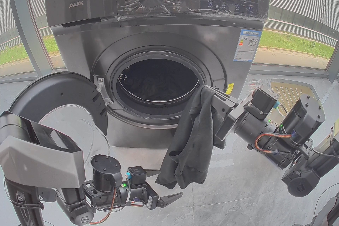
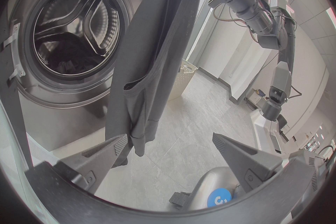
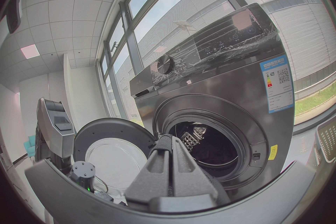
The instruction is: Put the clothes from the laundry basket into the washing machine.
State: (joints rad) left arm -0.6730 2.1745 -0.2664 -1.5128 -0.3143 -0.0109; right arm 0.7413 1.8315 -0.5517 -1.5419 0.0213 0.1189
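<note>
A dark grey garment (image 1: 192, 138) hangs from my right gripper (image 1: 211, 93), which is shut on its top edge just right of the washing machine's round opening (image 1: 159, 80). The cloth drapes down to near the floor. In the left wrist view the same garment (image 2: 150, 56) dangles in front of the drum (image 2: 75, 34), where dark clothes lie inside. My left gripper (image 1: 166, 188) sits low in front of the machine, open, with nothing between its fingers (image 2: 105, 154). In the right wrist view the shut fingers (image 3: 173, 168) pinch dark cloth before the opening (image 3: 210, 146).
The machine's door (image 1: 58, 105) is swung open to the left. A pale perforated laundry basket (image 1: 291, 90) stands on the floor to the machine's right, also seen as the basket (image 2: 182, 79) behind the garment. Grey tiled floor (image 1: 229, 188) lies in front.
</note>
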